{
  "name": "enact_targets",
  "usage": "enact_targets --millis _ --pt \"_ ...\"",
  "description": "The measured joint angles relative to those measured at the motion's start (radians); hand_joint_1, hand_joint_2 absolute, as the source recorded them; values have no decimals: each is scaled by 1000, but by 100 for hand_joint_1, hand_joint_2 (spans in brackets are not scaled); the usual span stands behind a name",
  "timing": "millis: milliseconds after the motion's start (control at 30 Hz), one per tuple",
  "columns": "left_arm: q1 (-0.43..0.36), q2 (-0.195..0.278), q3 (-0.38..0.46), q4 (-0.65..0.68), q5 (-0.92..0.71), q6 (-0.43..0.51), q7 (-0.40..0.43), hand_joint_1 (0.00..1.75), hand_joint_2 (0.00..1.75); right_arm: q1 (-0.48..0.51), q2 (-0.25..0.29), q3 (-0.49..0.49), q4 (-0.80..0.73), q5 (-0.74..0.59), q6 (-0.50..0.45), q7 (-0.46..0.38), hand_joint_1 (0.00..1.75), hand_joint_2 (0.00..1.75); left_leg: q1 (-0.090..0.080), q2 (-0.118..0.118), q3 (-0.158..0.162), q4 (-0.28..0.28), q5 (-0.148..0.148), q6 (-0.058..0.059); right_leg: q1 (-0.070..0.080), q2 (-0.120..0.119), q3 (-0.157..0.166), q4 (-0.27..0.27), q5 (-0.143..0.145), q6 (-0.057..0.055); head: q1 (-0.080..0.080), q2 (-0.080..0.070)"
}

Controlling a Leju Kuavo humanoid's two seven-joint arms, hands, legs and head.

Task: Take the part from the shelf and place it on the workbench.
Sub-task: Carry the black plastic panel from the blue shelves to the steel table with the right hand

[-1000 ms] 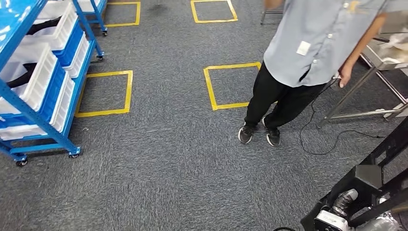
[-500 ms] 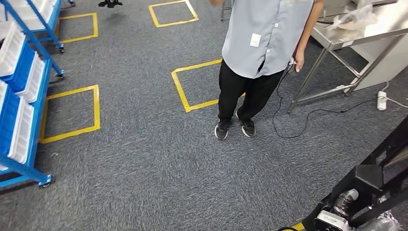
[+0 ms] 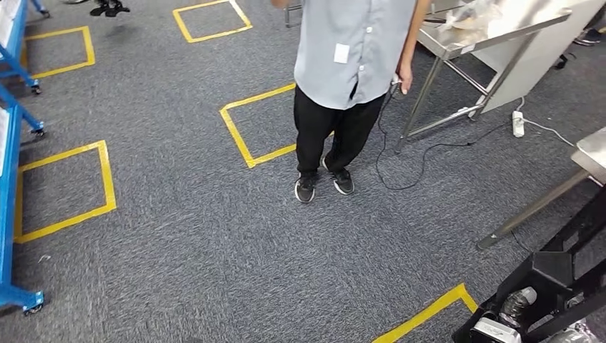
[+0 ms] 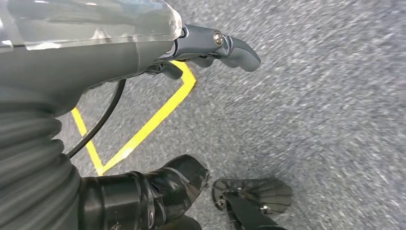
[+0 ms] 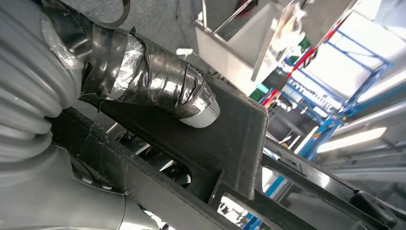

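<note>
Containers first: at the far left edge of your head view you get just the blue shelf rack [image 3: 10, 214] frame on casters; whatever sits in it is cut off, can't tell. On the steel workbench [image 3: 493, 32] at upper right lies a crumpled clear plastic bag [image 3: 472, 13]; contents not readable.

The part [image 3: 550, 286], a black frame-like piece w/ open cut-outs, is at lower right of the head view, in the right hand [image 3: 511, 311]. The right wrist view gives you what the head view can't: the tape-wrapped thumb [image 5: 158, 86] pressed flat on the part's [image 5: 210, 139] black plate, w/ the rest of the hand [image 5: 72, 143] under it, so that hand grips the part. Behind it in that view you see a steel bench, blue racking and ceiling lights.

The left wrist view shows the left hand [image 4: 143, 52] hanging over the carpet, dark fingers [image 4: 234, 48] stretched out straight, thumb taped, holding nothing, fingers apart.

Room: grey carpet [image 3: 214, 250] w/ yellow tape squares [image 3: 64, 186]; another yellow tape line runs near the part at bottom right. A person [image 3: 350, 64] in a grey shirt, black trousers and black shoes stands mid-frame, beside the workbench, one hand at a black cable [image 3: 421, 153] that trails across the floor. A white power strip [image 3: 518, 123] lies by the bench legs. A second steel table's corner [image 3: 589, 153] comes in at the right edge.
</note>
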Motion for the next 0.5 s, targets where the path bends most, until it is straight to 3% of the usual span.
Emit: enact_targets --millis 33,67,133,200,267,333,367,400,433,500 --pt "-1 0 0 0 0 0 0 0 175 0 0 -1 -1 -1 0 -1 175 175 -2 9 4 1 -4 -6 5 -10 11 -25 3 -7 0 0" --pt "-1 0 0 0 0 0 0 0 175 1 0 -2 -1 -1 0 -1 175 175 -4 19 7 0 -7 -11 10 -6 11 -29 -1 -14 -1 0" --pt "-5 -1 0 0 0 0 0 0 175 4 0 -5 -4 -2 0 -2 175 175 -2 27 14 1 -15 -21 9 19 12 -33 1 -27 -1 0" --pt "-6 -2 0 0 0 0 -1 0 175 6 1 -8 -6 -3 0 -3 175 175 1 -16 0 47 -49 -29 3 41 19 -42 4 -40 -1 0" --pt "-5 -2 0 0 0 0 -2 0 175 6 2 -8 -7 -3 0 -3 175 175 4 -67 -59 170 -111 -31 1 63 22 -45 5 -50 -2 0" --pt "-2 -2 0 0 0 0 -2 0 175 7 2 -9 -7 -3 0 -3 175 175 5 -79 -121 282 -144 -31 2 89 22 -41 3 -54 -2 0" --pt "0 -2 0 0 0 0 -2 0 175 7 2 -9 -7 -3 0 -3 175 175 5 -80 -132 293 -131 -30 3 104 22 -38 2 -54 -2 0" --pt "1 -2 0 0 0 0 -3 0 175 8 2 -9 -7 -3 0 -3 175 175 5 -82 -125 264 -100 -29 3 119 23 -35 0 -53 -2 0" --pt "2 -2 0 0 0 0 -3 0 175 8 2 -9 -7 -3 1 -3 175 175 5 -92 -101 201 -57 -26 3 134 25 -32 -2 -51 -2 0" --pt "2 -2 0 0 0 0 -5 0 175 8 2 -9 -7 -3 1 -3 175 175 8 -144 -54 78 -2 -20 3 158 21 -23 -7 -44 -1 0"
